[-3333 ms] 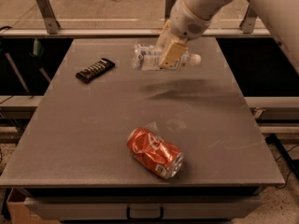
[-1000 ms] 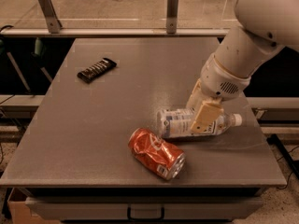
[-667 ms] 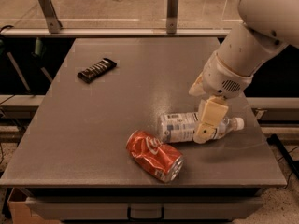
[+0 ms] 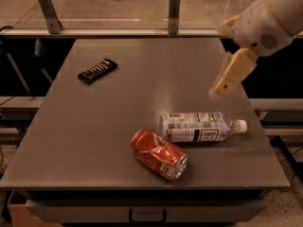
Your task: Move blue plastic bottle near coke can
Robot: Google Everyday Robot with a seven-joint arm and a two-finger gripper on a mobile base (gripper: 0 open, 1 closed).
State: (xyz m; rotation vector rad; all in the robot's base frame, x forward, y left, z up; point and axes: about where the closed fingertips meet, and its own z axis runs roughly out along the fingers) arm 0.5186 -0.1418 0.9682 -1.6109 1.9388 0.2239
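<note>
The blue plastic bottle (image 4: 201,126) lies on its side on the grey table (image 4: 123,98), white cap pointing right. The crushed coke can (image 4: 159,153) lies just in front of it to the left, its upper end almost touching the bottle. My gripper (image 4: 226,82) hangs in the air above and to the right of the bottle, clear of it, with nothing held. One cream finger (image 4: 234,71) shows plainly; the other sticks out apart from it, at the hand's upper left.
A dark snack bar wrapper (image 4: 97,70) lies at the table's far left. A glass barrier with metal posts (image 4: 173,11) runs along the back edge. The table's right edge is near the bottle cap.
The gripper carried the bottle from the table's back to beside the can, set it down, let go, and has risen up and to the right.
</note>
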